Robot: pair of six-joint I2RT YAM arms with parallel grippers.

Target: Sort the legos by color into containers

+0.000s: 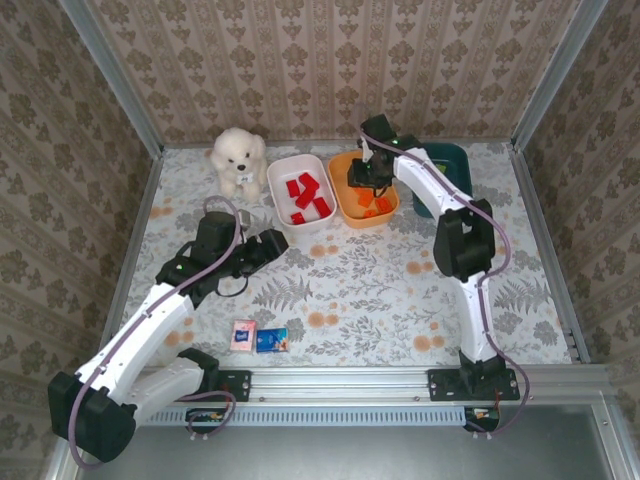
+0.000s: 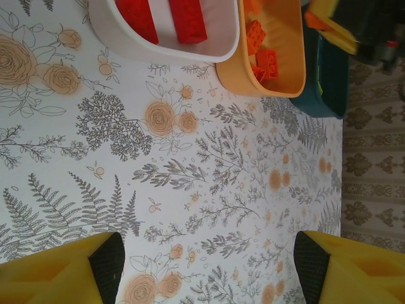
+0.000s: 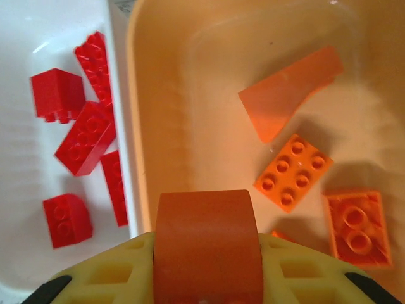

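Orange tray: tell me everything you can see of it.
The orange tray is a shallow rounded-rectangle tub of glossy plastic, on the table between the white tray and the dark teal tray, its rim against the white one. Several orange bricks lie inside. The right claw hangs above it, shut on a curved orange brick.

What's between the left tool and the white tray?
Nothing: bare floral table cover runs from the open left tool up to the white tray, per the left wrist view. The top view agrees.
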